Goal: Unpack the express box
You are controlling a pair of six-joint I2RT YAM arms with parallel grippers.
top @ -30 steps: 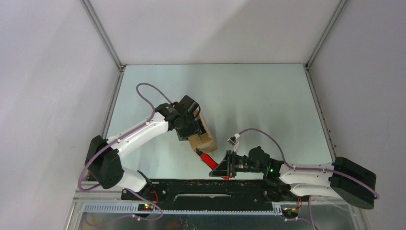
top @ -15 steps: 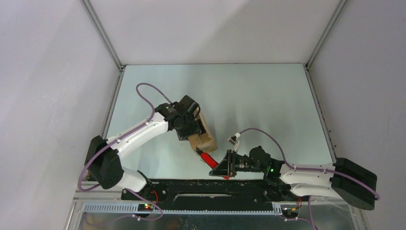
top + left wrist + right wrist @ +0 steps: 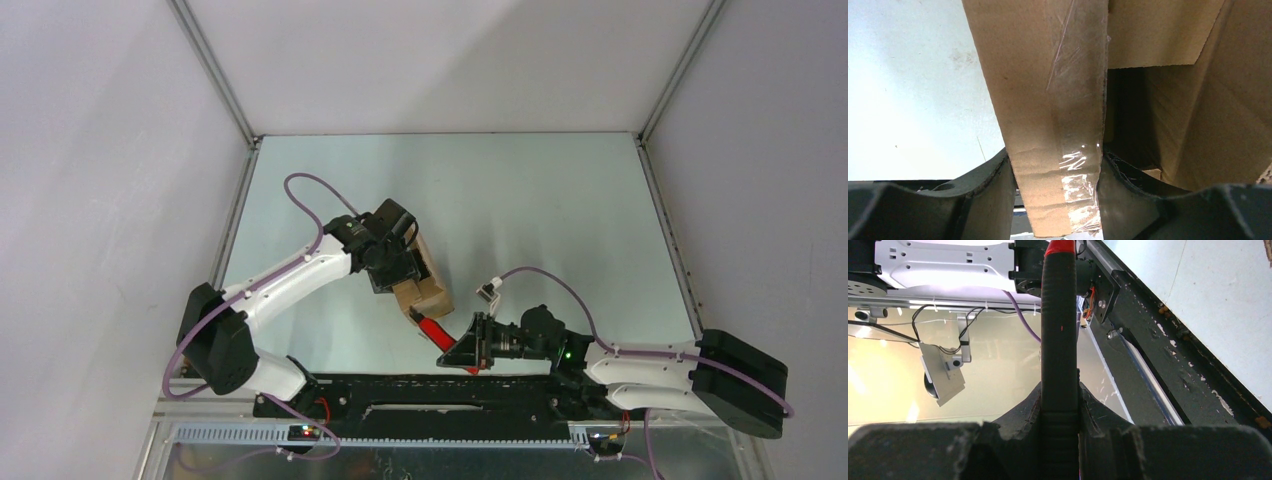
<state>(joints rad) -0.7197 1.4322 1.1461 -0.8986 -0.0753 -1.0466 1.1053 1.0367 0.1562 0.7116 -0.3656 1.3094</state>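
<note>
The express box [image 3: 428, 287], a small brown carton, sits left of the table's middle. My left gripper [image 3: 398, 262] is on its left side. In the left wrist view a taped cardboard flap [image 3: 1048, 100] of the box stands between my left gripper's [image 3: 1055, 172] dark fingers [image 3: 990, 187], both of which press against it. The box's dark inside [image 3: 1130, 115] shows to the right. My right gripper [image 3: 466, 346] is shut on a red-and-black utility knife [image 3: 432, 329], whose tip points up-left at the box's near corner. The knife's black handle [image 3: 1059, 330] runs up from my right gripper [image 3: 1060, 402].
A black base rail [image 3: 450, 388] runs along the near table edge below the knife. Grey enclosure walls and metal frame posts [image 3: 236, 195] border the pale table [image 3: 540, 200]. Purple cables [image 3: 310, 185] loop over both arms.
</note>
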